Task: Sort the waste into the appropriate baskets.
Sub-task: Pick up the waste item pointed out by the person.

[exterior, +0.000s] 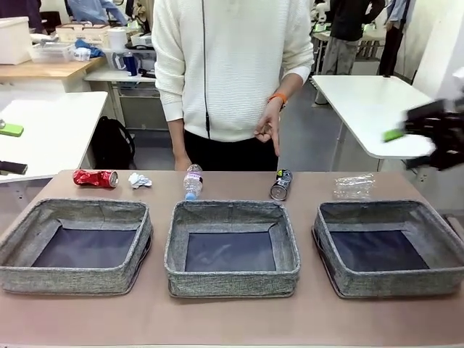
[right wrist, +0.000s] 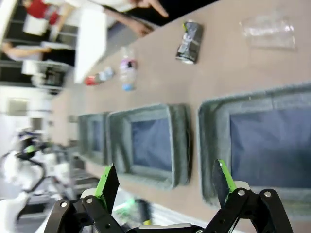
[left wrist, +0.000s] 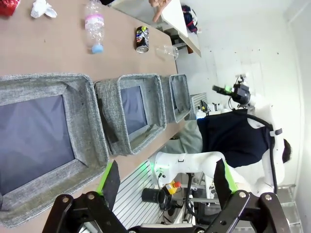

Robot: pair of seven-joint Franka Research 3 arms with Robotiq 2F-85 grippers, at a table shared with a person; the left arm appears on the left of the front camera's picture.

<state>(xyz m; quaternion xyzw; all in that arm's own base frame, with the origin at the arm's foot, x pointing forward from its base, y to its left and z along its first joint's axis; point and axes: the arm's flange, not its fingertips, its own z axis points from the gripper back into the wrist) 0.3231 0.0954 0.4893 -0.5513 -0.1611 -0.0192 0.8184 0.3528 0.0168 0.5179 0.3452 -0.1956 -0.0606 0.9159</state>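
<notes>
The left end effector [left wrist: 167, 182] and right end effector [right wrist: 165, 183] both gape wide, holding nothing. 3 grey baskets [exterior: 232, 280] sit in a row on the surface [exterior: 312, 191]; behind them — left to right — lie a red can [exterior: 96, 178], paper wad [exterior: 139, 180], bottle [exterior: 192, 181], dark can [exterior: 280, 185] and clear cup [exterior: 354, 186].

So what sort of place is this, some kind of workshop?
Probably a robotics lab or test room: a white robot arm stands by the brown table, three grey baskets are laid out as for a trial, and white work tables and cluttered benches stand behind the person.
</notes>
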